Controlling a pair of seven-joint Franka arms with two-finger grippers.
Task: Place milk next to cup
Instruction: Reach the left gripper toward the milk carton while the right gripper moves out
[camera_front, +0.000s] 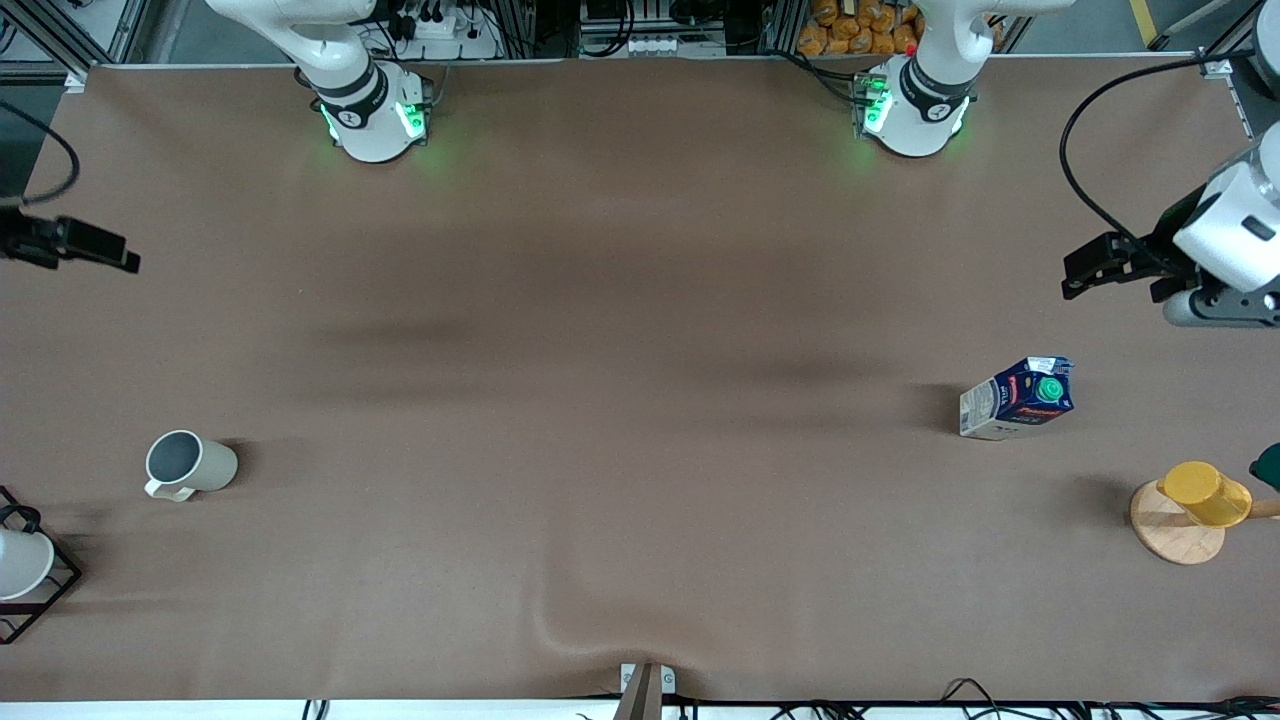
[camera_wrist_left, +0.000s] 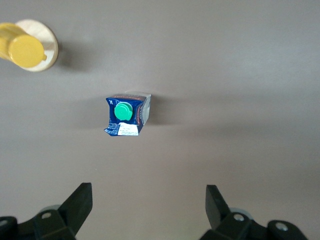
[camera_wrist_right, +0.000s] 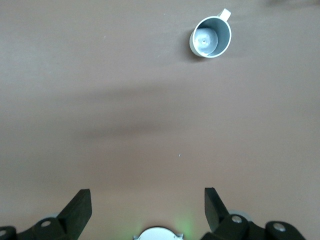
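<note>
Standing upright on the brown bench (camera_front: 620, 300) toward the left arm's end, the milk (camera_front: 1018, 398) is a small dark-blue carton with a round green cap, a red label band and pale sides; nothing touches it. The cup (camera_front: 189, 465), a beige-grey mug with a darker inside and a small pale handle, sits well apart from it toward the right arm's end of the bench, about as near the front camera as the carton. Nearer the front camera than the milk, and closer to the bench's edge at the left arm's end, a yellow cup (camera_front: 1205, 493) hangs on a wooden mug stand with a round base. At the right arm's end, nearer the front camera than the mug, a white cup (camera_front: 20, 563) sits in a black wire rack (camera_front: 62, 580). The left pincer (camera_front: 1090, 265) hangs in the air over bare bench at the left arm's end, its fingers (camera_wrist_left: 78, 204) spread wide with nothing between them, the milk showing on the bench below it in its wrist view. The right pincer (camera_front: 85, 245) hangs over the bench at the right arm's end, its fingers (camera_wrist_right: 77, 209) likewise spread and holding nothing, the mug in its wrist view.
</note>
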